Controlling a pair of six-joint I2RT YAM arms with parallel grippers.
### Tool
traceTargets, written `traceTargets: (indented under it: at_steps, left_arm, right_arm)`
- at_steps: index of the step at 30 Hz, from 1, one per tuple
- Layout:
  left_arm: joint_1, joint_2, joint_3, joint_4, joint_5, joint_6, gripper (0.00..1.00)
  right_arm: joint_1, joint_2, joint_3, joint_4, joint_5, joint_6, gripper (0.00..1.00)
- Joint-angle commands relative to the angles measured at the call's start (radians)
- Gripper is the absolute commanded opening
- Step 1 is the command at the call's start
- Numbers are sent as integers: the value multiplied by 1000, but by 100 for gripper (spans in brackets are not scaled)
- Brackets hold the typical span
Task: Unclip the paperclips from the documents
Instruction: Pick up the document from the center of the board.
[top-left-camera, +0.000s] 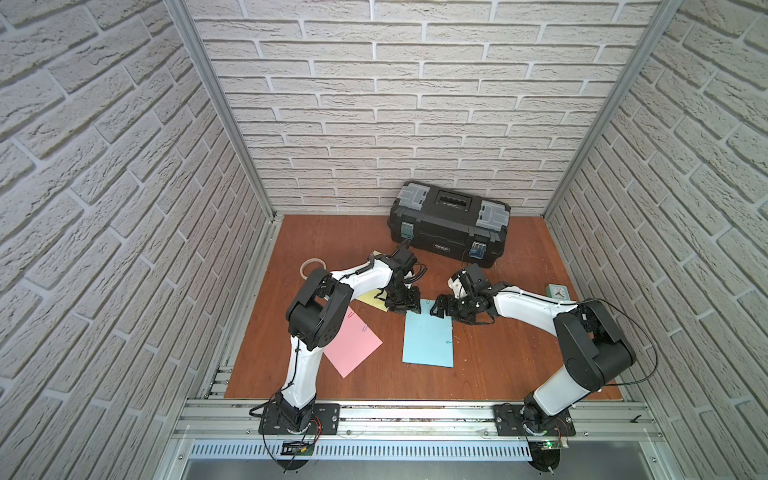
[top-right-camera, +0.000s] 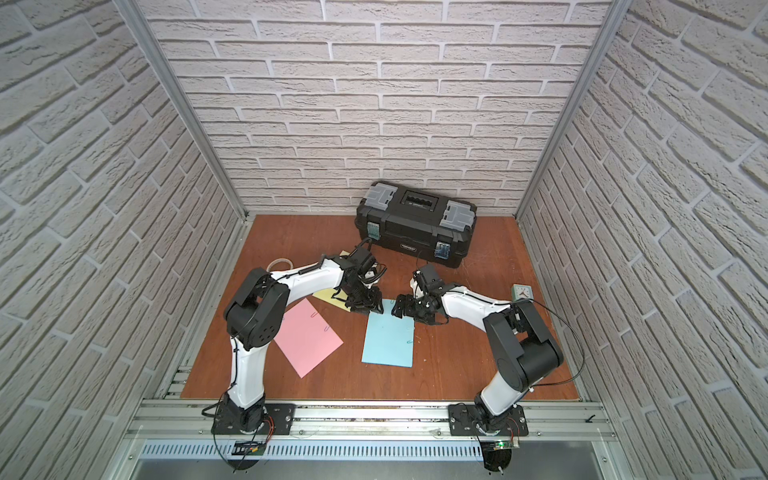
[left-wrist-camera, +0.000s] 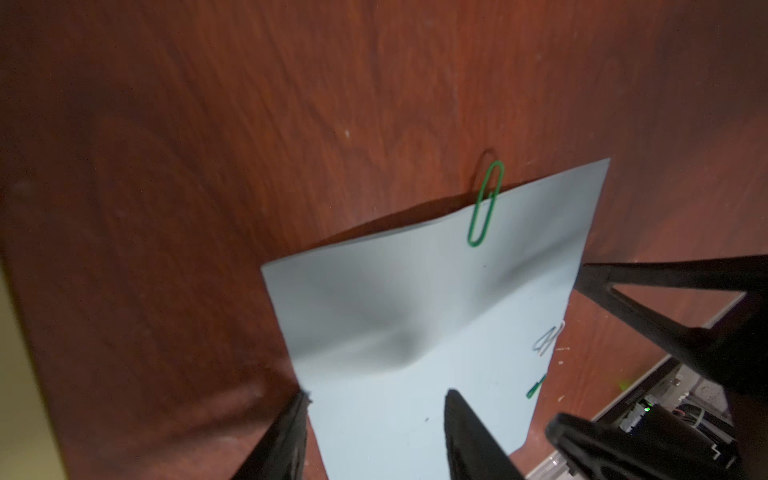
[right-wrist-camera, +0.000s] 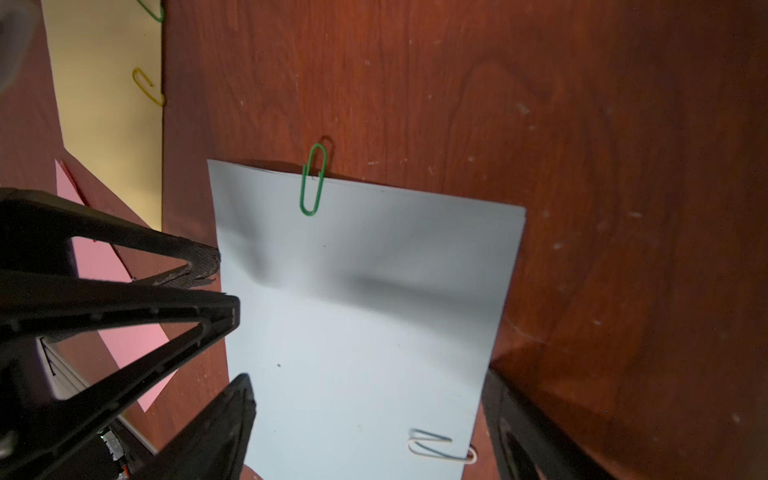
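Note:
The light blue document (top-left-camera: 428, 340) lies flat mid-table, with both grippers at its far edge. A green paperclip (left-wrist-camera: 486, 203) (right-wrist-camera: 313, 180) is clipped on that far edge. A silver paperclip (right-wrist-camera: 440, 451) and another green one (left-wrist-camera: 536, 386) sit on its right edge. My left gripper (left-wrist-camera: 376, 411) (top-left-camera: 409, 308) is open astride the sheet's far left corner. My right gripper (right-wrist-camera: 370, 382) (top-left-camera: 436, 309) is open over the far right part. The pink document (top-left-camera: 353, 343) carries two clips. The yellow document (right-wrist-camera: 108, 104), partly under the left arm, has a yellow clip (right-wrist-camera: 147, 87).
A black toolbox (top-left-camera: 449, 224) stands against the back wall. A clear tape roll (top-left-camera: 311, 266) lies at the far left and a small teal clock (top-left-camera: 557, 291) at the right. Brick walls close in three sides.

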Motion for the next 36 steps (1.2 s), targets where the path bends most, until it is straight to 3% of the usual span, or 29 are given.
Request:
traceTargets:
  at_steps: [1,19,21,29,36]
  left_arm:
    - [-1,28,23,-22,24,-15,53]
    - [-2,30,28,-18,32,-18,50]
    - [-2,27,27,-18,32,-17,50]
    - [0,8,15,-9,23,-23,50]
    - [38,-93,-62,79,31,-63,50]
  right_arm:
    - [18,59,-44,-40,-14,1,87]
    - [41,81,-45,57,-85,13,88]
    - [44,83,-45,65,-86,18,83]
    - [44,53,-59,91,-73,25,44]
    - [29,-12,-62,114,-78,3,40]
